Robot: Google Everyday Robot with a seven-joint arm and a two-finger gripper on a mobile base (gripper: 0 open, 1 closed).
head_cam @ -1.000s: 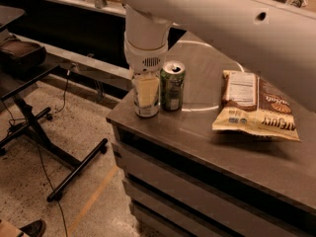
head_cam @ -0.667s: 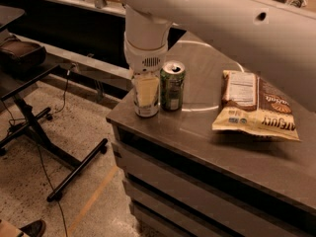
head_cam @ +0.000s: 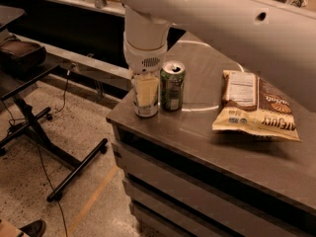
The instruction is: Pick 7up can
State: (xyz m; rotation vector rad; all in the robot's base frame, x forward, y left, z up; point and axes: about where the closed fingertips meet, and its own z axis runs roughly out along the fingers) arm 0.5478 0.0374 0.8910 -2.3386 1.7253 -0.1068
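Observation:
The 7up can (head_cam: 146, 105) is pale silver-white and stands upright near the left front corner of the grey counter (head_cam: 207, 132). My gripper (head_cam: 146, 89) comes straight down from the white arm and sits over and around the can's upper part, hiding its top. A dark green can (head_cam: 172, 85) stands upright right beside it on the right, touching or nearly touching it.
A yellow and brown snack bag (head_cam: 256, 107) lies flat on the counter to the right. The counter's left edge drops to the floor, where a black stand with legs (head_cam: 34, 127) and cables sit. A dark shelf runs behind.

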